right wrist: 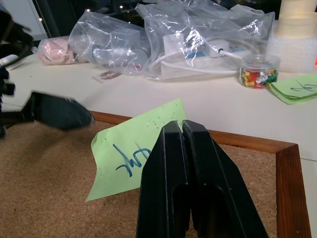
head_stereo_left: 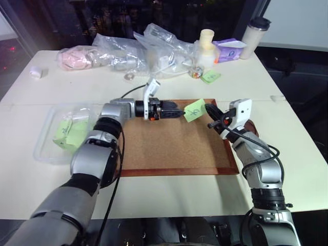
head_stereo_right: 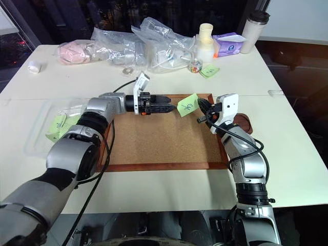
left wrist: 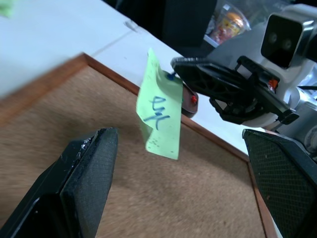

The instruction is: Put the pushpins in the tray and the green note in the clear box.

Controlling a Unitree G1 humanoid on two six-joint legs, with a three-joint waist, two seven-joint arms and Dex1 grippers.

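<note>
The green note [head_stereo_left: 195,110] hangs above the far edge of the cork board, pinched at its upper corner by my shut right gripper [head_stereo_left: 206,108]. A small blue dot shows at that corner in the left wrist view. My left gripper [head_stereo_left: 179,111] points at the note from the left with its fingers [left wrist: 94,158] spread wide apart, a short gap away and holding nothing. The brown tray [head_stereo_left: 251,126] lies behind my right forearm, and a red pushpin head [left wrist: 193,99] shows at it. The clear box [head_stereo_left: 48,146] sits at the table's left with green papers inside.
The wood-framed cork board [head_stereo_left: 174,148] lies under both grippers. At the back are clear plastic bags [head_stereo_left: 154,46], a small jar of coloured pins [right wrist: 257,74], more green notes [head_stereo_left: 210,77], a white bottle [head_stereo_left: 206,46], a cup [head_stereo_left: 254,36] and a tape roll [head_stereo_left: 36,72].
</note>
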